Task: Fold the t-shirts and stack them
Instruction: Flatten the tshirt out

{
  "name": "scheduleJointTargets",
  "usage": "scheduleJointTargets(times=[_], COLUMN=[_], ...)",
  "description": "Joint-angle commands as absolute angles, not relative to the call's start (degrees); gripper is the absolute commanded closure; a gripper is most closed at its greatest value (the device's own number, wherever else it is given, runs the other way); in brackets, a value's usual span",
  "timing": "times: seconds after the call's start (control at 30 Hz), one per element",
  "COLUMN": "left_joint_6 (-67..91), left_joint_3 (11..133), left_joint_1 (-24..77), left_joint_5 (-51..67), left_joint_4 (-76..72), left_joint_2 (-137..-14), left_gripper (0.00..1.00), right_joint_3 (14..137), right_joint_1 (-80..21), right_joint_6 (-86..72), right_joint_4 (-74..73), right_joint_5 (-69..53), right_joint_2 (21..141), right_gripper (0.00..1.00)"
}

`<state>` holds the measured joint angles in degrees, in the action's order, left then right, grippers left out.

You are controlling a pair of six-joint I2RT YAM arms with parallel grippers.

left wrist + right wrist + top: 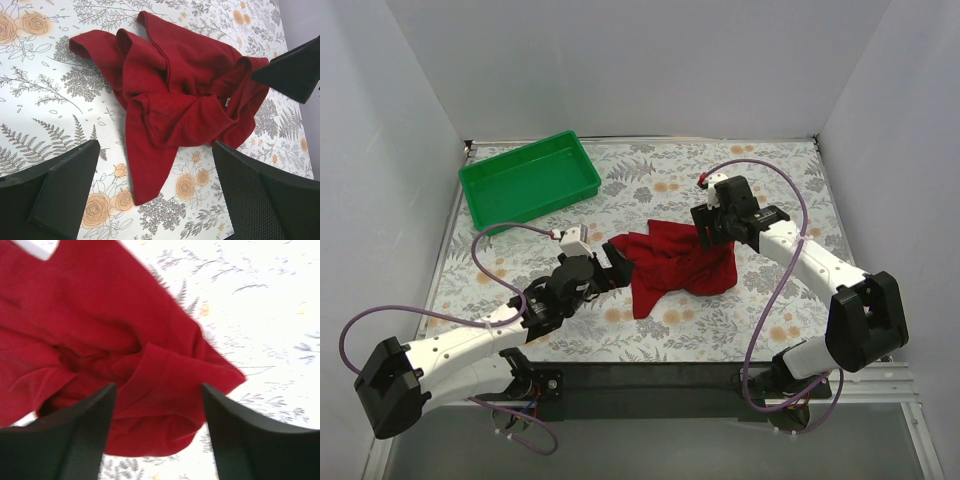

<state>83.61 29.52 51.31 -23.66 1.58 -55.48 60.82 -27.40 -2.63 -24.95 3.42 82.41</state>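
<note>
One dark red t-shirt (675, 262) lies crumpled in the middle of the flowered table. My left gripper (615, 262) sits at the shirt's left edge and is open. In the left wrist view its fingers (65, 192) stand wide apart, well above the table, with a pointed flap of the t-shirt (175, 95) reaching between them. My right gripper (712, 235) hangs over the shirt's upper right part. In the right wrist view the right gripper (159, 387) is open, straddling a rolled hem of the t-shirt (100, 340), and its fingers (75, 435) touch no cloth.
A green plastic tray (530, 178) stands at the back left of the table, with nothing in it. White walls close in the table on the left, back and right. A finger of the right gripper (292, 70) shows at the upper right of the left wrist view.
</note>
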Motion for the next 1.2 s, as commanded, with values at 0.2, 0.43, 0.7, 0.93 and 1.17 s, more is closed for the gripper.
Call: scheduleJointTargets(times=[0.2,0.43,0.7,0.93,1.17], left_joint_6=[81.65,79.45,80.59,82.79,82.71], left_joint_3=[27.25,28.47,28.83,26.72,26.1], left_joint_1=[50.89,50.36,50.27,50.27,50.27], left_joint_5=[-21.98,-19.25,-18.54,-19.69,-19.51], left_joint_4=[-2.28,-4.65,-4.04,-2.99,-3.25], left_joint_2=[-53.52,-55.98,-56.34,-53.09,-53.52], left_gripper=[0.12,0.12,0.11,0.12,0.12], right_joint_3=[56.78,54.84,59.15,62.23,57.58], right_joint_1=[-24.88,-21.01,-23.9,-29.09,-29.09], right_joint_6=[-0.26,2.63,-3.94,-6.86,-1.69], right_joint_4=[-20.21,-20.56,-21.97,-21.53,-19.69], right_joint_5=[10.29,-1.9,-11.0,13.61,17.58], right_joint_2=[78.32,73.48,77.42,84.55,80.96], right_gripper=[0.83,0.79,0.04,0.07,0.65])
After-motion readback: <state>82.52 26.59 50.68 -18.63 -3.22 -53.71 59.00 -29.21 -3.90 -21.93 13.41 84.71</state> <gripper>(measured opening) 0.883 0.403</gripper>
